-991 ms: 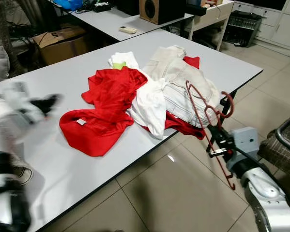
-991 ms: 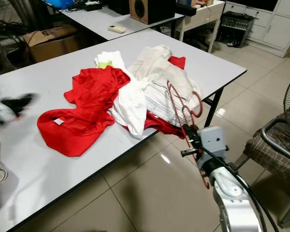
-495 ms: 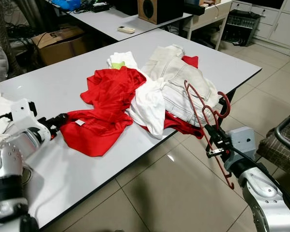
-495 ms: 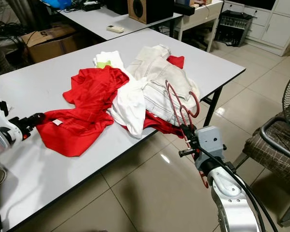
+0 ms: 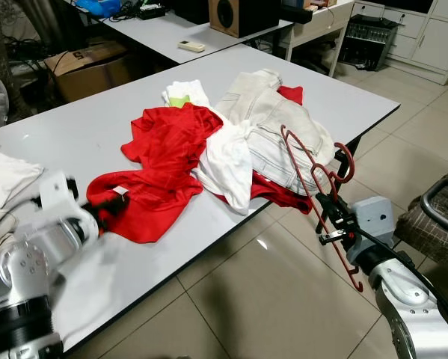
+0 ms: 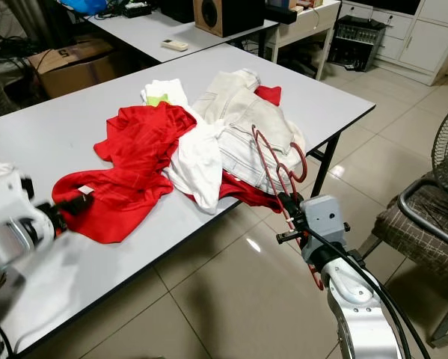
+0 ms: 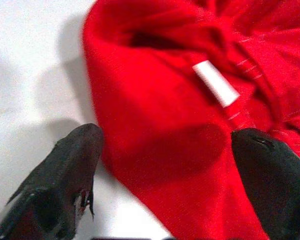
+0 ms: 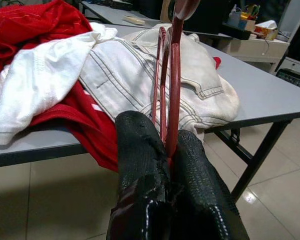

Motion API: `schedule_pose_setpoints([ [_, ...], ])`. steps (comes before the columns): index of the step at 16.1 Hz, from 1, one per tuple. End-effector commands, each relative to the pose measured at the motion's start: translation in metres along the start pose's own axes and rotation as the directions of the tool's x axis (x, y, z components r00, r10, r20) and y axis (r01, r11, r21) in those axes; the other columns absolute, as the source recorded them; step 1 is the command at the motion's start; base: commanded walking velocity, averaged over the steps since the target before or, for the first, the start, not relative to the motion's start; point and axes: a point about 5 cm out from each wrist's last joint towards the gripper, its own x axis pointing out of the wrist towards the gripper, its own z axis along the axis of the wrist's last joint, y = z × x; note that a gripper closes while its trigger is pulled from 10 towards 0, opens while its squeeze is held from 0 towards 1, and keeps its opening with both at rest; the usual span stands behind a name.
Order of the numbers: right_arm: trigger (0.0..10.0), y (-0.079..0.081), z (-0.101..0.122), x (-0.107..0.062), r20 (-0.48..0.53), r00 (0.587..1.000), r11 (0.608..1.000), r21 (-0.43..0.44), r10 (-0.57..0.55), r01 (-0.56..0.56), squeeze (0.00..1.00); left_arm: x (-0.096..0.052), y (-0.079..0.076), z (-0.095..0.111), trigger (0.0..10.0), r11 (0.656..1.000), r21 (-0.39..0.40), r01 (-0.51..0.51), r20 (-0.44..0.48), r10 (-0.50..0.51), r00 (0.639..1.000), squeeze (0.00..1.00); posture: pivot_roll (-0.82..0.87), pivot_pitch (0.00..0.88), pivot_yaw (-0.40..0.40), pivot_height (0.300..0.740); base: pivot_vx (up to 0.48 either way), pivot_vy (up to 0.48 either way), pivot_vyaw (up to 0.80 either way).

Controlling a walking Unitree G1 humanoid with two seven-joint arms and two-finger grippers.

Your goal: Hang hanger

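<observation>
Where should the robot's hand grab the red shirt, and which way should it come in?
Probably the collar edge beside the white tag of the red shirt. It lies bunched and raised on the table, and the open left gripper already straddles it. Come in low from the robot's left side.

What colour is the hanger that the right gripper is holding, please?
The hanger is dark red; it shows best in the right wrist view, clamped in the right gripper.

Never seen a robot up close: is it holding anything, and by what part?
The right gripper pinches a red hanger by its upper part, near the hook. The left gripper is open over a red shirt.
</observation>
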Motion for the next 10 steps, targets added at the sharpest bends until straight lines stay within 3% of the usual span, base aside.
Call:
schedule_pose_setpoints([
  [1, 10.0, 0.001, 0.002, 0.001, 0.013, 1.000, 1.000, -0.008, 0.011, -0.011, 0.00, -0.004, 0.001, 0.005, 10.0, 0.999, -0.003, -0.035, 0.026, 0.035, 0.999, 0.75, -0.16, 0.000, 0.094, 0.719, 0.000, 0.000, 0.00],
  [2, 10.0, 0.001, 0.002, 0.001, 0.014, 1.000, 1.000, -0.009, 0.012, -0.012, 0.00, -0.001, -0.004, 0.000, 10.0, 0.998, -0.066, -0.010, 0.014, 0.011, 1.000, 0.44, -0.16, 0.000, 0.094, 0.719, 0.000, 0.000, 0.00],
  [3, 10.0, 0.001, 0.002, 0.001, 0.014, 1.000, 1.000, -0.010, 0.013, -0.013, 0.00, 0.000, -0.006, -0.001, 10.0, 0.997, -0.080, -0.001, 0.011, 0.002, 1.000, 0.44, -0.16, 0.000, 0.094, 0.719, 0.000, 0.000, 0.00],
  [4, 10.0, 0.001, 0.002, 0.002, 0.015, 1.000, 1.000, -0.011, 0.013, -0.013, 0.00, 0.003, -0.012, -0.001, 10.0, 0.990, -0.138, 0.021, 0.029, -0.017, 0.999, 0.24, -0.16, 0.000, 0.100, 0.719, 0.000, 0.000, 0.00],
  [6, 10.0, 0.001, 0.002, 0.001, 0.014, 1.000, 1.000, -0.014, 0.011, -0.010, 0.00, 0.005, -0.018, 0.002, 10.0, 0.988, -0.153, 0.036, 0.051, -0.029, 0.998, 0.00, -0.17, 0.000, 0.104, 0.719, 0.000, 0.000, 0.00],
  [8, 10.0, -0.001, 0.001, -0.001, 0.012, 1.000, 1.000, -0.011, 0.003, -0.002, 0.00, 0.001, -0.020, 0.009, 10.0, 0.998, -0.061, 0.025, 0.073, -0.021, 0.997, 0.00, -0.17, 0.000, 0.107, 0.719, 0.000, 0.000, 0.00],
  [10, 10.0, 0.001, 0.001, 0.000, 0.012, 1.000, 1.000, -0.011, 0.004, -0.003, 0.00, 0.002, -0.025, 0.013, 10.0, 0.995, -0.080, 0.062, 0.078, -0.055, 0.995, 0.00, -0.16, 0.000, 0.108, 0.719, 0.000, 0.000, 0.00],
])
